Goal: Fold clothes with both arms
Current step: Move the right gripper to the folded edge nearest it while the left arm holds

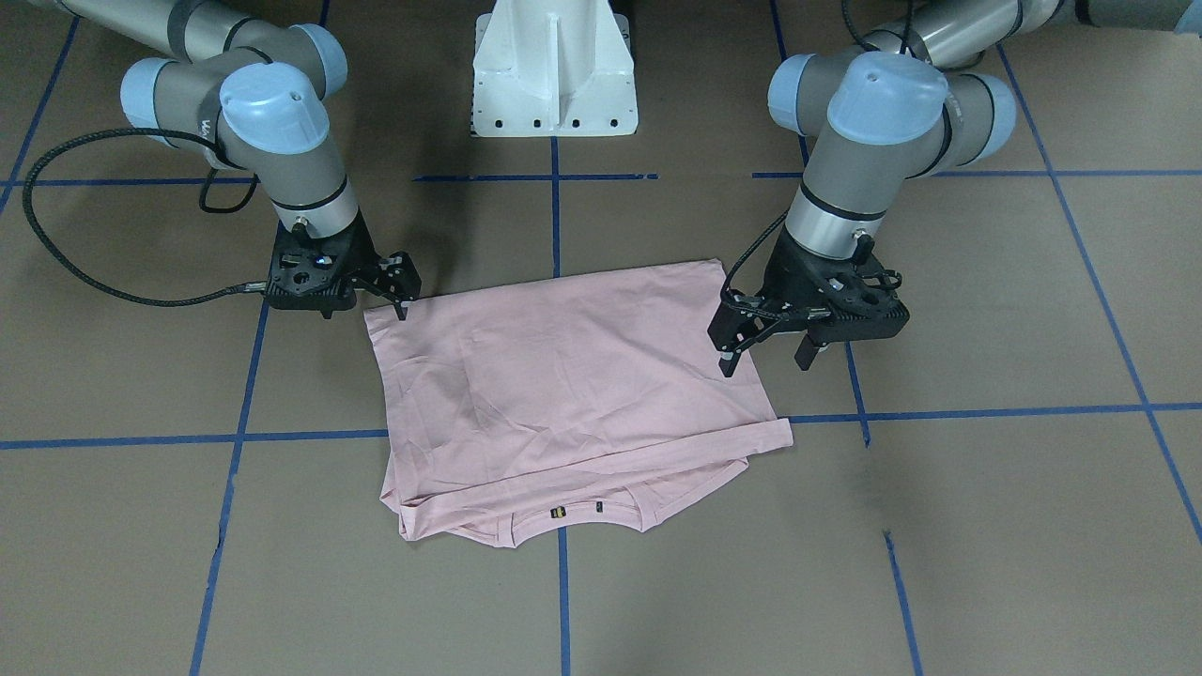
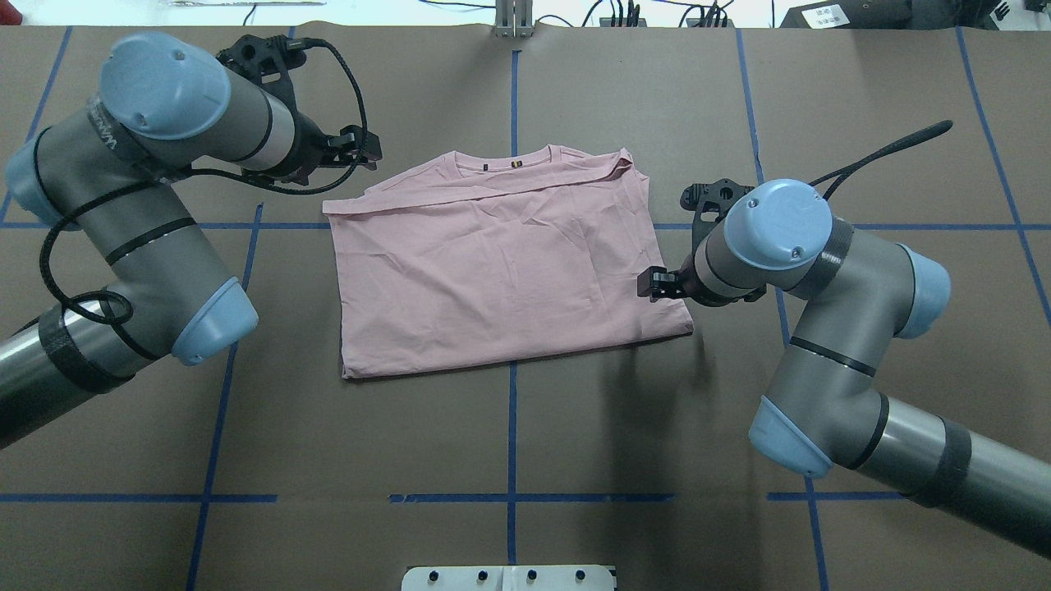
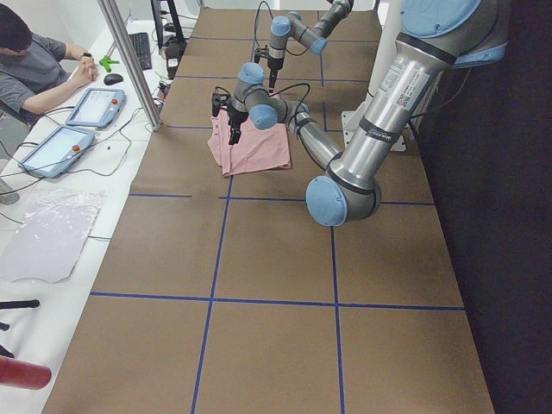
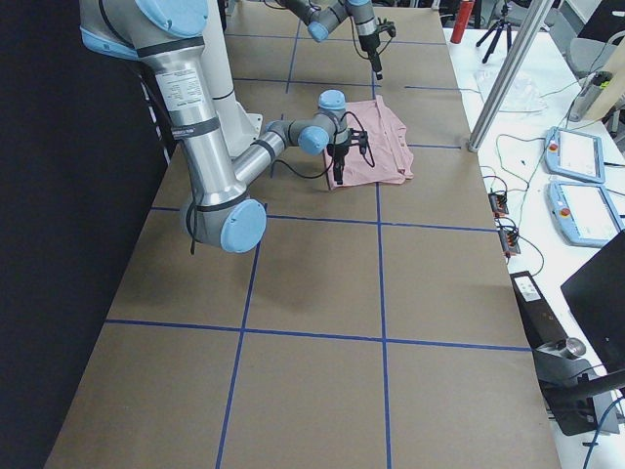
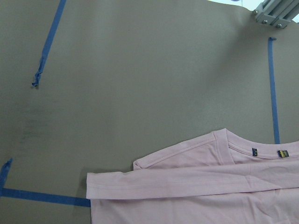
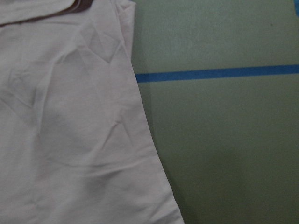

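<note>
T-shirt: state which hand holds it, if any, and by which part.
The left hand is open above the T-shirt, holding nothing. The right hand sits at its corner; it is open, pinching nothing.

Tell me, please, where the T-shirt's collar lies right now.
In the overhead view the collar sits on the pink T-shirt's far edge, away from the robot, over the central blue tape line, with the left tool off to its left.
</note>
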Controlling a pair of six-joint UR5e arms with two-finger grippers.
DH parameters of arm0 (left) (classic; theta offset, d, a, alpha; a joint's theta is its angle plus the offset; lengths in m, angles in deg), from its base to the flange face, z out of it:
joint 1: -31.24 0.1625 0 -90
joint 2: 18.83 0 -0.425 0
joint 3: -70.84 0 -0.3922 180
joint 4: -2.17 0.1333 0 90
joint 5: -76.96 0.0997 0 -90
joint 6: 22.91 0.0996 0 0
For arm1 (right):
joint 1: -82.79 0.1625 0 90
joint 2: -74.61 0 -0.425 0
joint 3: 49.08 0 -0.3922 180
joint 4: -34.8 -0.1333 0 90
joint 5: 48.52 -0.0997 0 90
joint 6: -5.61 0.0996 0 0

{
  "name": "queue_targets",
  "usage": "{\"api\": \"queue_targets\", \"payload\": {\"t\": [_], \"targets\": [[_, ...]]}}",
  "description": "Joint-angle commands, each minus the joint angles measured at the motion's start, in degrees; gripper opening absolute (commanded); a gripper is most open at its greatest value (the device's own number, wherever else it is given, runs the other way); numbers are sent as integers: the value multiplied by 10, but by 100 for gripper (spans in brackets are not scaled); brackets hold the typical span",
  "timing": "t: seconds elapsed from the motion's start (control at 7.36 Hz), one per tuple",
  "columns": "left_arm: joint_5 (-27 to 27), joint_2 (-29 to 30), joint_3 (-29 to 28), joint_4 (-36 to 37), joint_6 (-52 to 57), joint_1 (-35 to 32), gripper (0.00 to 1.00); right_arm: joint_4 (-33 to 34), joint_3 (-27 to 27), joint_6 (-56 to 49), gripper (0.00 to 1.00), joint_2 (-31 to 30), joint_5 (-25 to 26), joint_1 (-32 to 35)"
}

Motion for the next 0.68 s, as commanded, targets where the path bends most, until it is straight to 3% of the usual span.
{"api": "queue_targets", "payload": {"t": [0.0, 0.54], "targets": [[0, 0, 3, 0, -7, 1, 100, 0, -18, -5, 100, 1, 0, -8], [1, 0, 3, -1, -7, 1, 100, -1, -36, -8, 100, 7, -3, -10]]}}
